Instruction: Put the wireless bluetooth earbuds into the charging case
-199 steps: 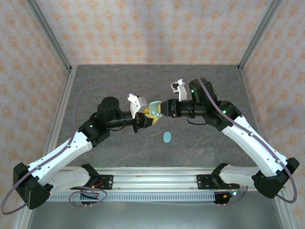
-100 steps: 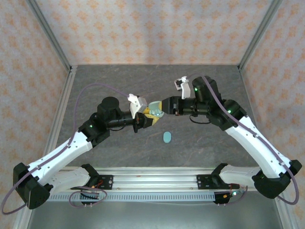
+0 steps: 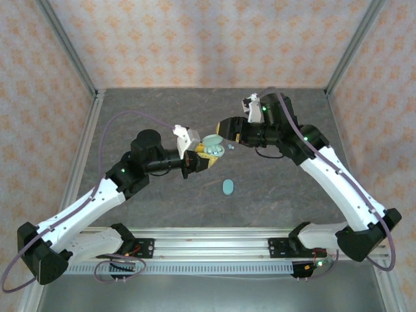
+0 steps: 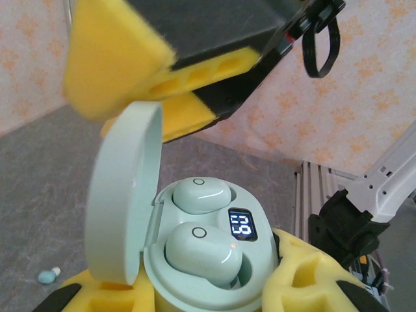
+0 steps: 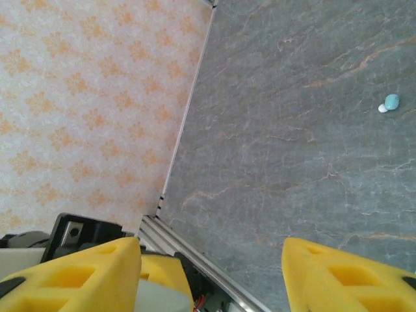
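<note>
Presently, left tool (image 3: 203,156): yellow foam pads closed on the base of the open charging case (image 4: 201,298), which is held above the tabletop (image 3: 162,110). Lid (image 4: 123,195) stands upright. Two mint earbuds (image 4: 203,252) are seated in the wells, with a lit display (image 4: 240,224) beside them. Right tool (image 5: 208,260): pads spread wide, holding nothing, poised just above the lid. Loose earbud (image 5: 390,102): lying on the tabletop near the case. Second case (image 3: 227,187): closed, on the tabletop nearer the arm bases. Change: half a second ago the right tool was against the charging case; it has since lifted clear. Second case unmoved.
</note>
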### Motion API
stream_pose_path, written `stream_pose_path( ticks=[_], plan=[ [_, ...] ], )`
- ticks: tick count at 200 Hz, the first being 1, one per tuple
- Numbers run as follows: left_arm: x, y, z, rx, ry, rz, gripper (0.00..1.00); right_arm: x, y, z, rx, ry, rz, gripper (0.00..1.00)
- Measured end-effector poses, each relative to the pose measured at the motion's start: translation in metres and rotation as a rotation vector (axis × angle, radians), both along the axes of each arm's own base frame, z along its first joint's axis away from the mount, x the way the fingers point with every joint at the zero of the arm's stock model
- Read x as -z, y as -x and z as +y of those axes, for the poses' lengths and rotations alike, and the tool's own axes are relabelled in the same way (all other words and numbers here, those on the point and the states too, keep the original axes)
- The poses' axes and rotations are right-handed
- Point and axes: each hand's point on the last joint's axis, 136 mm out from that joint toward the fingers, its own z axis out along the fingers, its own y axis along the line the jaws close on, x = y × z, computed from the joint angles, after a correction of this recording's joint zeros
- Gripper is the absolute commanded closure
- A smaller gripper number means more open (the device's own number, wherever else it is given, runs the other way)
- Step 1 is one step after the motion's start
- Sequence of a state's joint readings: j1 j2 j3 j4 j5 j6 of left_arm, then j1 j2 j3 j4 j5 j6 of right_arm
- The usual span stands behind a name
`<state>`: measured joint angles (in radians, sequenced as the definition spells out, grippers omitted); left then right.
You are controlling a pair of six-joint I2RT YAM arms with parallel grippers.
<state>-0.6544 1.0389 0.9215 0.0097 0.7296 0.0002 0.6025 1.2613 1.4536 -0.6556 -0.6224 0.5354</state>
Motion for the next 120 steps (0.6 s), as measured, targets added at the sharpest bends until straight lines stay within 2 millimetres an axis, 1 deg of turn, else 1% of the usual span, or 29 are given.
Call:
stream_pose_path(
  ticks=[23,55,73,89,103,120],
  plan=[
    [0.005,-0.003,-0.002,-0.003,-0.007,0.021,0.95,0.004,-0.001,0.0,0.008,-0.03,0.021,0.39],
    [0.008,-0.009,-0.006,-0.011,-0.007,0.06,0.94,0.007,0.005,-0.005,0.029,-0.072,0.032,0.39],
    [0.004,-0.012,-0.008,-0.015,0.006,0.07,0.94,0.007,0.014,-0.006,0.02,-0.107,0.042,0.39],
    [-0.003,-0.015,-0.011,-0.017,0.031,0.068,0.94,0.01,0.023,-0.002,-0.004,-0.14,0.071,0.38],
    [-0.005,-0.015,-0.011,-0.019,0.04,0.076,0.94,0.009,0.023,0.0,-0.006,-0.17,0.08,0.39],
    [-0.006,-0.016,-0.011,-0.022,0.05,0.085,0.91,0.007,0.023,0.003,-0.008,-0.197,0.089,0.41]
  ],
)
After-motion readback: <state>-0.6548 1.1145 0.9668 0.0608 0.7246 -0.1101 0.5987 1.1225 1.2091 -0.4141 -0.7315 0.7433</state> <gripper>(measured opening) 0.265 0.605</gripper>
